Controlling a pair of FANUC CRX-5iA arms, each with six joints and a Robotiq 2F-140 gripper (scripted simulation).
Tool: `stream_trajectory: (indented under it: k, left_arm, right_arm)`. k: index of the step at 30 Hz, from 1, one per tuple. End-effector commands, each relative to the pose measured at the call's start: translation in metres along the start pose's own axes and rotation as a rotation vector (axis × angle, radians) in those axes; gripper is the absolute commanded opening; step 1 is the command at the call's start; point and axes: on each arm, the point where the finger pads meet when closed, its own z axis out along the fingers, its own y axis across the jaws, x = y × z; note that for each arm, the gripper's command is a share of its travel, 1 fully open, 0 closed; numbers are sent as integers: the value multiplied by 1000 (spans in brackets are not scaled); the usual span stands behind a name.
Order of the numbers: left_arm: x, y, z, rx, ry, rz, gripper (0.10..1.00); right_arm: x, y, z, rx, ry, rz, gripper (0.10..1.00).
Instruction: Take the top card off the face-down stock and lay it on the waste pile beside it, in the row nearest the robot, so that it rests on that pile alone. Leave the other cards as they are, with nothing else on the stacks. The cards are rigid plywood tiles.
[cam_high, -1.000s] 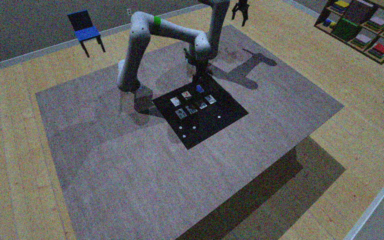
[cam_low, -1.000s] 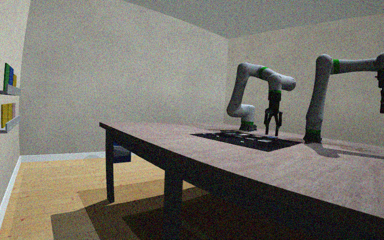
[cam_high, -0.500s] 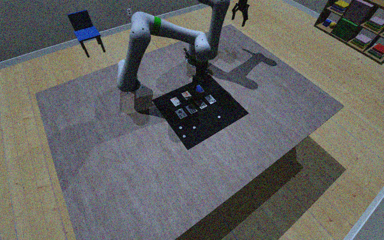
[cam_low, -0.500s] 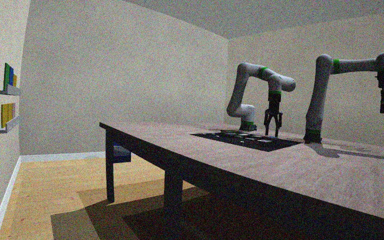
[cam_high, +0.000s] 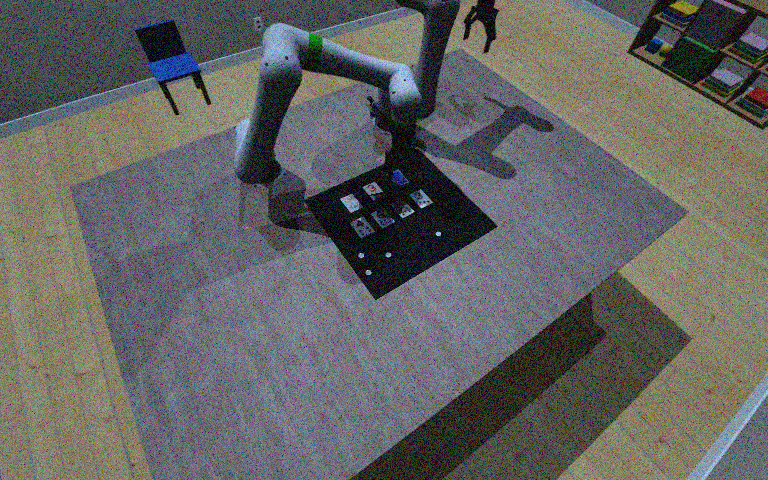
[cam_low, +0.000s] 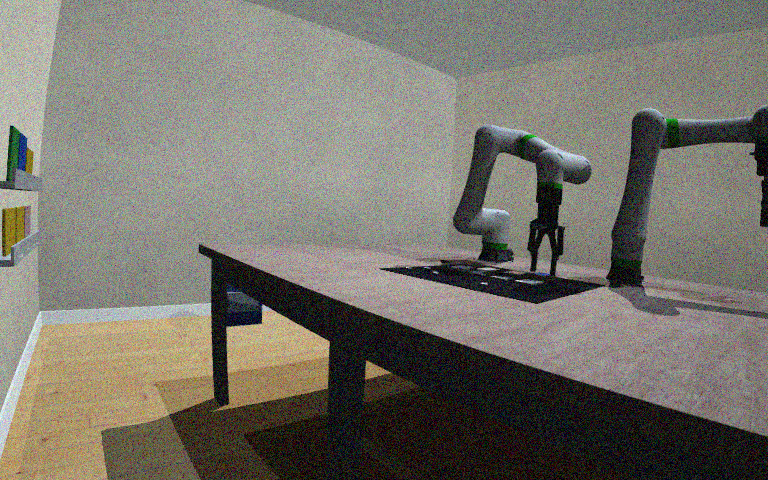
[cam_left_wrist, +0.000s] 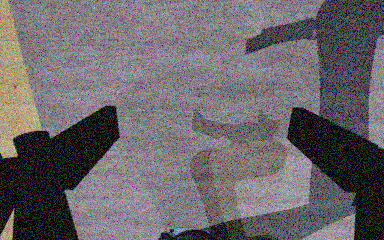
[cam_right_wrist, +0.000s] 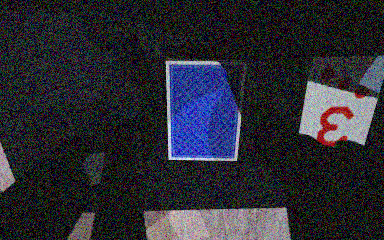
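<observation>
Blue, white-bordered, partly shadowed stock (cam_high: 399, 177) (cam_right_wrist: 202, 115)

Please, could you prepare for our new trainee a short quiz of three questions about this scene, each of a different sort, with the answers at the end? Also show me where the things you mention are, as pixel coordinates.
1. Choose one. Which red numeral shows on the white card (cam_high: 372, 189) (cam_right_wrist: 332, 117) next to the blue card (cam_high: 399, 177) (cam_right_wrist: 204, 111)?
a) 3
b) 7
c) 9

2. True or false? The left pincer (cam_high: 476, 44) (cam_left_wrist: 203, 122) is open, and it holds no card.

3. Fill in the missing word. On the black mat (cam_high: 407, 260) (cam_low: 538, 294) (cam_right_wrist: 270, 185), besides the cards, lie ____ small white discs (cam_high: 387, 254).

Key: 1) a; 2) true; 3) four.
</observation>
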Motion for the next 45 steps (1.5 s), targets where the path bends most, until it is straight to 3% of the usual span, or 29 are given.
stream_trajectory:
  k: [1, 28, 29, 45]
  left_arm:
    - [0, 0, -1, 0, 2, 0, 1000]
    - [0, 0, -1, 0, 2, 0, 1000]
    - [0, 0, -1, 0, 2, 0, 1000]
    - [0, 0, -1, 0, 2, 0, 1000]
  right_arm:
    - [1, -1, -1, 2, 2, 0, 547]
    - [1, -1, 2, 2, 2, 0, 547]
    - [1, -1, 2, 2, 2, 0, 99]
    - [1, -1, 2, 2, 2, 0, 99]
